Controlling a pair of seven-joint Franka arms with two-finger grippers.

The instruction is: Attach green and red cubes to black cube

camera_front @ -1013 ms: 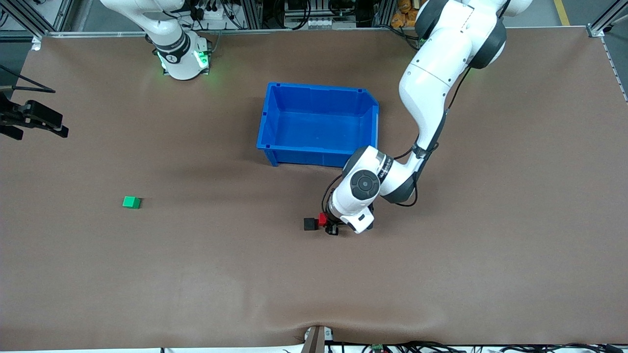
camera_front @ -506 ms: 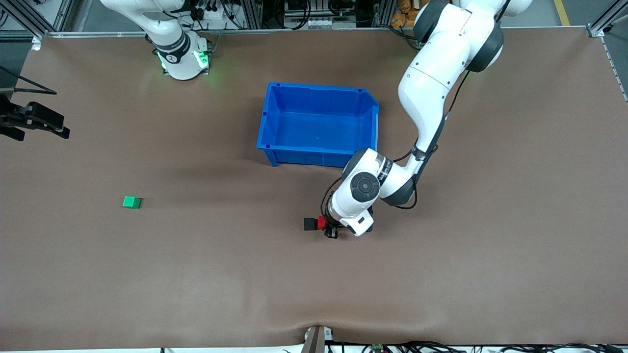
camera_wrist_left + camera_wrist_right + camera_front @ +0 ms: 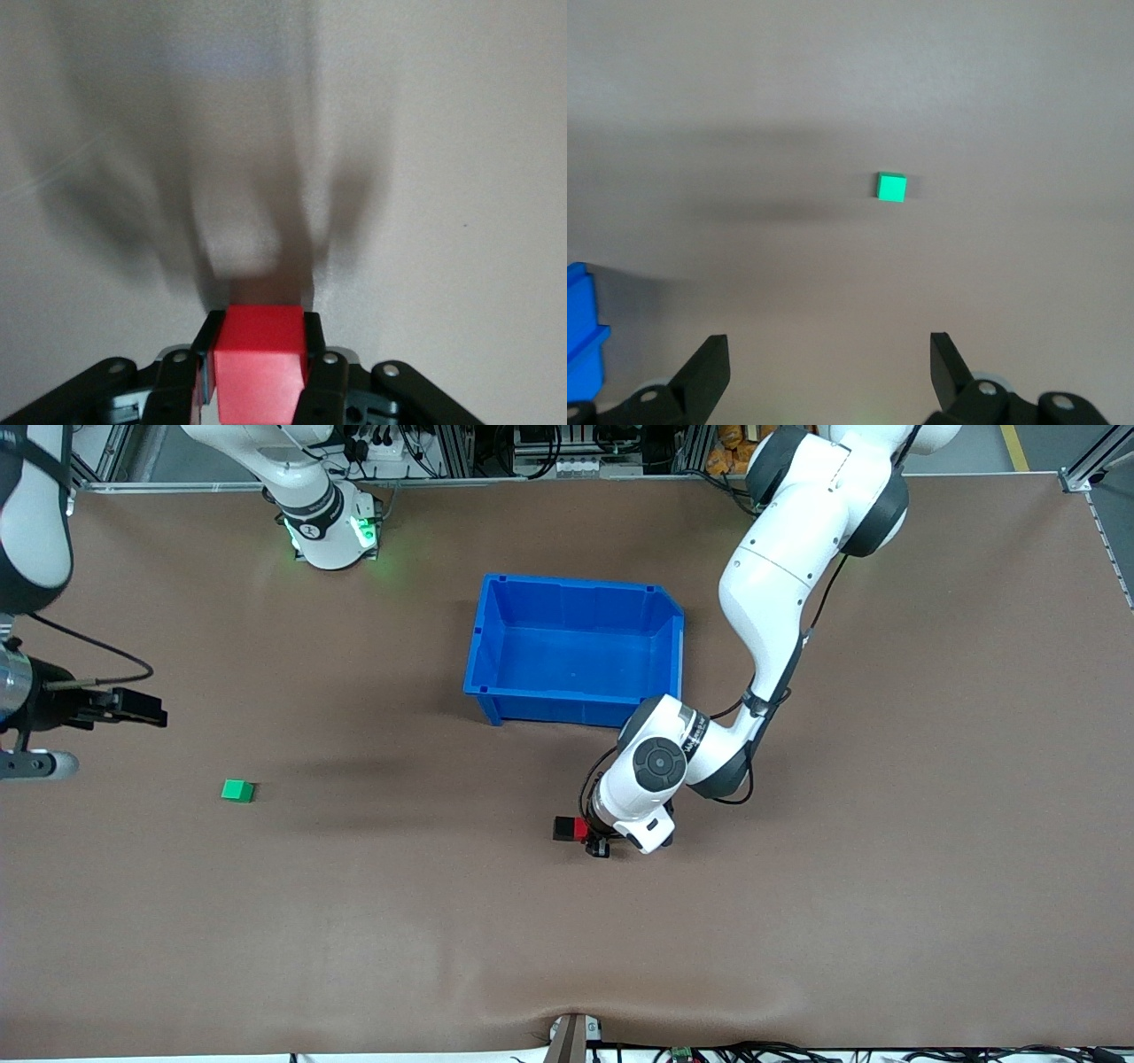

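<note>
The red cube (image 3: 580,828) is held by my left gripper (image 3: 589,835), low over the table, nearer the front camera than the blue bin. It sits pressed against the black cube (image 3: 563,829), which rests on the table on its right-arm side. In the left wrist view the red cube (image 3: 260,359) fills the gap of the left gripper (image 3: 260,321), and the black cube does not show. The green cube (image 3: 236,790) lies alone toward the right arm's end. My right gripper (image 3: 151,710) hangs open above the table near it; from the right wrist the green cube (image 3: 891,187) lies ahead of the spread right gripper (image 3: 828,359).
A blue bin (image 3: 576,646) stands mid-table, close to the left arm's elbow. Its corner (image 3: 580,341) shows at the edge of the right wrist view. Brown tabletop lies bare between the green cube and the black cube.
The right arm has swung in from the table's edge toward the green cube. The left gripper still holds the red cube up against the black cube.
</note>
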